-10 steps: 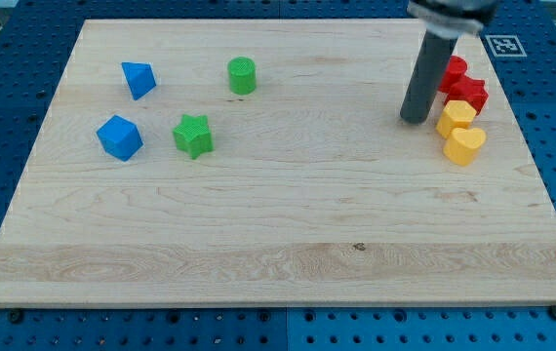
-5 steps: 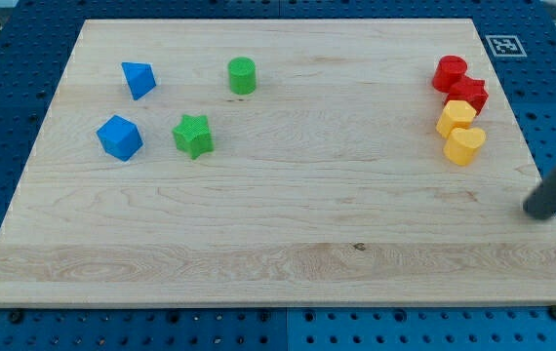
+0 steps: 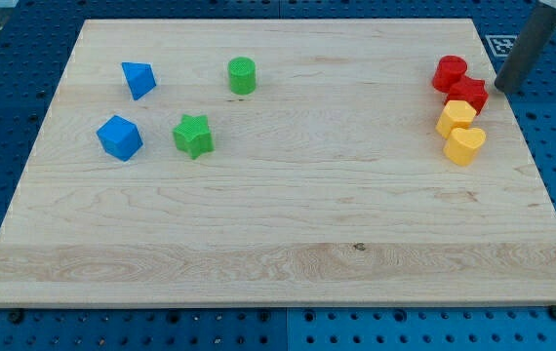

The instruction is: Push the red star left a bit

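Note:
The red star [image 3: 468, 94] lies near the board's right edge, at the view's upper right. A red cylinder [image 3: 449, 73] touches it on its upper left. A yellow block [image 3: 456, 116] sits just below the star, and a yellow heart [image 3: 465, 144] below that. My tip [image 3: 504, 86] is just to the right of the red star, a small gap apart, at about the same height in the view. The rod rises to the view's upper right corner.
A blue triangular block [image 3: 139, 78], a blue cube [image 3: 120, 136], a green star [image 3: 193, 135] and a green cylinder [image 3: 242, 75] lie on the left half of the wooden board [image 3: 278, 214]. A fiducial tag [image 3: 500, 44] is off the top right corner.
My tip went from left of the red blocks, round the right edge below them, and is now up just right of the red star. No block has moved.

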`<control>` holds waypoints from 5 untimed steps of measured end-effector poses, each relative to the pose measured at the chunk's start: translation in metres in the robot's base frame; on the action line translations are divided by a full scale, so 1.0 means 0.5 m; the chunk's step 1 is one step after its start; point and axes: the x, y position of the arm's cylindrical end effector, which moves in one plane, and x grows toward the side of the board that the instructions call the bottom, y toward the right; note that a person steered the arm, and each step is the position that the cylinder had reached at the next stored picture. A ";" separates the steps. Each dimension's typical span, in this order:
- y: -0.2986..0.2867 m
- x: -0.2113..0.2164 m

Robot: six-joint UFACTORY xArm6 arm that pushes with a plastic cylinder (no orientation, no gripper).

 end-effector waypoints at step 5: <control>-0.073 0.048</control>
